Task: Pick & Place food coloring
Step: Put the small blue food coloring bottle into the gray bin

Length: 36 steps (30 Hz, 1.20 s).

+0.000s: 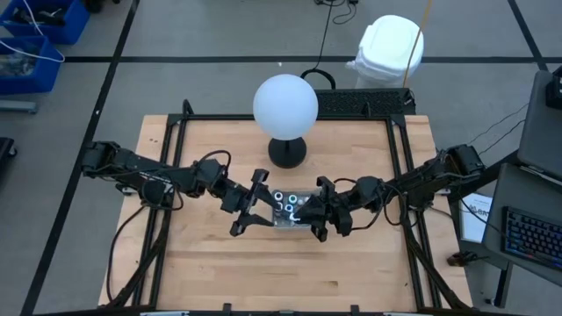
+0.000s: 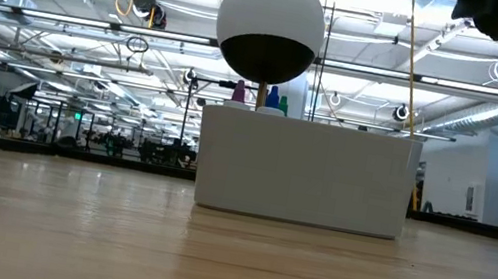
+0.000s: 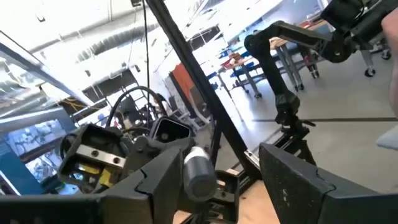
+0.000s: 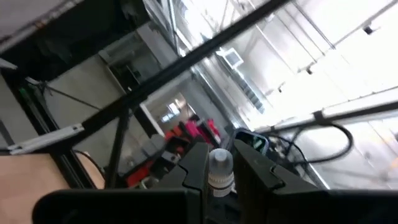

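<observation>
Both dark arms meeting over the white rectangular box (image 1: 292, 209) at mid-table, before the white globe lamp (image 1: 285, 104). Right gripper (image 4: 219, 171) pinching a small white-capped food-coloring bottle (image 4: 220, 169). Left gripper (image 3: 214, 180) spread, nothing between its fingers. Other bottles standing in the box.

A big white globe lamp (image 1: 285, 104) on a round black base (image 1: 287, 151) stands at the far middle of the light wooden table (image 1: 211, 263). Nearer, at the centre, sits a white rectangular box.
</observation>
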{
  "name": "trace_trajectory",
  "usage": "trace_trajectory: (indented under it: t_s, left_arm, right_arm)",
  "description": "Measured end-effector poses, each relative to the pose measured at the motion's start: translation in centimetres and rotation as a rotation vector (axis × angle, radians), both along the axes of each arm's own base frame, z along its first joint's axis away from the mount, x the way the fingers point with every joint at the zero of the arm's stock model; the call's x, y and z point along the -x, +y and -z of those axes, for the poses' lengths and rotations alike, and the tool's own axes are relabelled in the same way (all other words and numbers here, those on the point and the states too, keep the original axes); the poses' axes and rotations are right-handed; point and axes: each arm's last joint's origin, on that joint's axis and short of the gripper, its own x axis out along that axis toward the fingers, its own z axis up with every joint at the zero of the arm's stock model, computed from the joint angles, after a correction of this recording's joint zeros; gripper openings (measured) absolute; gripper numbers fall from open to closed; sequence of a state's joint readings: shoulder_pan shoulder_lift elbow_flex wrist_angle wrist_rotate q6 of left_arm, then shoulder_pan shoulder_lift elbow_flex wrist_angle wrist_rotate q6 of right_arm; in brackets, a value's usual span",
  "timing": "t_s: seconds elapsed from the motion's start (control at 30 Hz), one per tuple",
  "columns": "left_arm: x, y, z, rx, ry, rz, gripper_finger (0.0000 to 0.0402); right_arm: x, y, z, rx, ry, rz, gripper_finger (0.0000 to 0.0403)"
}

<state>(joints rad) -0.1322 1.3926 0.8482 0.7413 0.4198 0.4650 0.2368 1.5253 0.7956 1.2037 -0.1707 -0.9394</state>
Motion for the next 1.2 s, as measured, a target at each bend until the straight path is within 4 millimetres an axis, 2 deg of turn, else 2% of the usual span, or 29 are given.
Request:
trace_trajectory:
  t_s: [0.4,0.73,1.2]
  left_arm:
    - [-0.1,0.2,0.2,0.007,0.019,-0.054,0.0196]
    - [-0.5,0.6,1.5,-0.004,0.153,-0.237,0.0184]
    - [-0.5,0.7,1.8,-0.048,0.168,-0.248,0.0184]
  right_arm:
    - [0.0,-0.4,-0.1,0.009,-0.008,-0.068,0.0045]
    - [-0.5,-1.2,0.4,-0.109,0.084,0.057,0.0045]
    - [-0.7,-1.4,1.0,-0.125,0.150,0.126,0.0045]
